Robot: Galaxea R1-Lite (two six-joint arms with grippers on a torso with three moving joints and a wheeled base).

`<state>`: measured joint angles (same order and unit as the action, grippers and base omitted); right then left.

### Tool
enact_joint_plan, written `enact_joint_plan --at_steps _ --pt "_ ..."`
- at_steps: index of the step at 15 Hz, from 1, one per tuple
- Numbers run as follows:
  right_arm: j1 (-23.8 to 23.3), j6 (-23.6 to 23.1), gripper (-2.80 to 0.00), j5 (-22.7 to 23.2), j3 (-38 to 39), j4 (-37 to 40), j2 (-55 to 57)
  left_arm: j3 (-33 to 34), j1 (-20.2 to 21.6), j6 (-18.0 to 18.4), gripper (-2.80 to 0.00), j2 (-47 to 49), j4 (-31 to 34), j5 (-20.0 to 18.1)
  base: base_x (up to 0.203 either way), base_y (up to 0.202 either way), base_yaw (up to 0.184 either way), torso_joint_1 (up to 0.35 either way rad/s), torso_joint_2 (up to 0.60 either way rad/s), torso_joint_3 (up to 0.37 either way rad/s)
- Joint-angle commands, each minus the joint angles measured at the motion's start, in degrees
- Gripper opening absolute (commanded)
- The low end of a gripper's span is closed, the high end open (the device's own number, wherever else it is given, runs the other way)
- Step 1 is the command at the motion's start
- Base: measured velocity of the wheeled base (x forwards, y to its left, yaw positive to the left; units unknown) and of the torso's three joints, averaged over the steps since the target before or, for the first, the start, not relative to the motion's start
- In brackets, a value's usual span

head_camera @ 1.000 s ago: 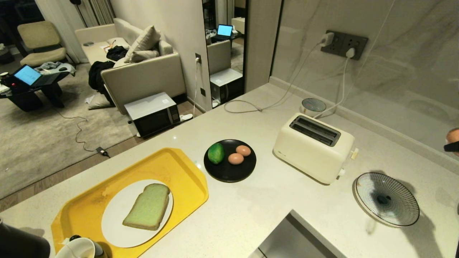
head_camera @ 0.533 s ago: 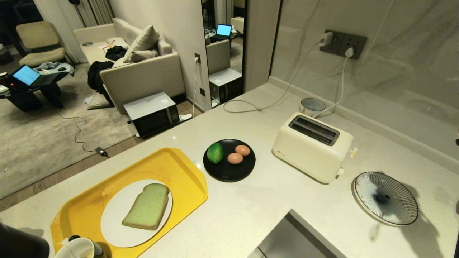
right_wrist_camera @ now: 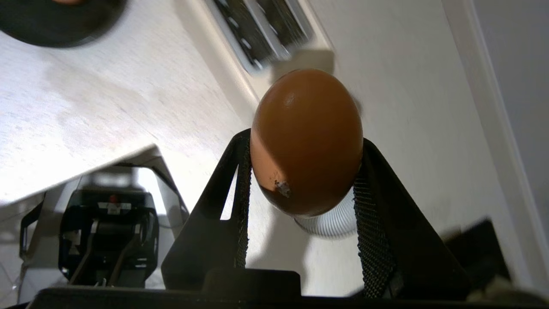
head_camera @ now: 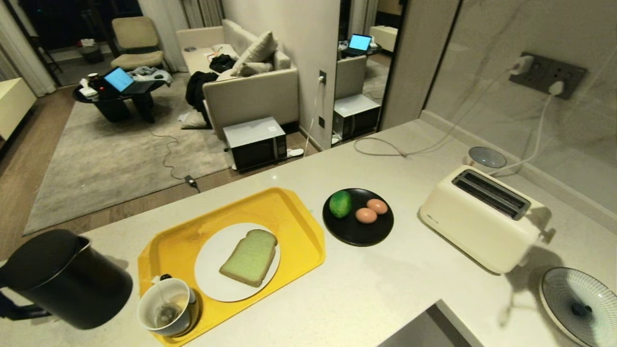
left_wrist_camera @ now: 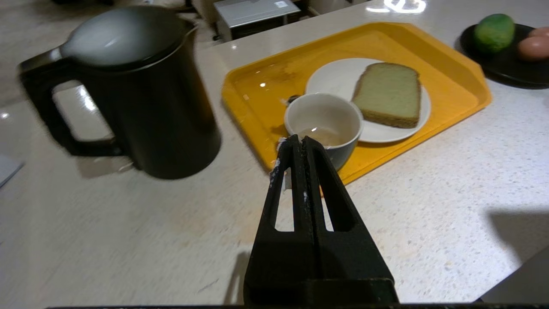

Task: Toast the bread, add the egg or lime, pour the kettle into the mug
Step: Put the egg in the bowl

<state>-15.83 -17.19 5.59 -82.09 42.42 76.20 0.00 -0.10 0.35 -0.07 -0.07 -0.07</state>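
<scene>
Pale stone counter (head_camera: 385, 289) fills the lower half of the head view, with a living room behind it in the upper left. At the lower left stands the black kettle (head_camera: 62, 279), and just beside it sits the yellow tray (head_camera: 231, 212). On the tray are the mug (head_camera: 166, 313) and a white plate (head_camera: 212, 284) with the green bread (head_camera: 249, 257) lying flat on it, so the bread is not toasted yet. A black plate (head_camera: 359, 231) in the middle holds the lime (head_camera: 340, 204) and two brown eggs (head_camera: 371, 211), all close together. The toaster (head_camera: 479, 219) sits at the right, slots up and empty. A striped dish (head_camera: 578, 303) shows at the lower right corner, maybe the place for the food to go. Neither arm shows in the head view. In the right wrist view, the right gripper (right_wrist_camera: 302, 171) holds the egg (right_wrist_camera: 306, 141) between its two jaws, high over the counter near the toaster, squeezed just enough to keep it from dropping. In the left wrist view, the left gripper (left_wrist_camera: 296, 143) points toward the mug with its jaws pressed shut on nothing, so it seems to be waiting.
</scene>
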Motion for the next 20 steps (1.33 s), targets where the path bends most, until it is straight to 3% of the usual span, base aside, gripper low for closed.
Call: enact_joint_plan --at_steps 1,7,14,20 --pt "1.05 -0.67 -2.80 0.18 -0.62 0.20 0.17 0.00 0.01 0.00 -2.80 -0.01 -0.01 0.07 -0.002 -0.011 0.170 0.002 0.00 0.002" --pt "7.15 -4.07 -2.80 -0.05 -2.31 0.20 2.79 0.00 0.01 0.00 -2.80 -0.01 -0.01 -0.02 -0.001 -0.011 0.175 0.002 0.01 0.002" --pt "13.28 -4.50 -2.80 -0.41 -4.02 0.20 7.21 0.00 0.01 0.00 -2.80 -0.01 -0.01 -0.01 -0.001 -0.008 0.171 0.001 0.01 0.003" --pt "15.85 -4.95 -2.80 -2.75 -3.84 0.20 13.55 0.00 0.01 0.00 -2.80 -0.01 -0.01 -0.02 -0.001 -0.005 0.108 0.002 0.00 0.001"
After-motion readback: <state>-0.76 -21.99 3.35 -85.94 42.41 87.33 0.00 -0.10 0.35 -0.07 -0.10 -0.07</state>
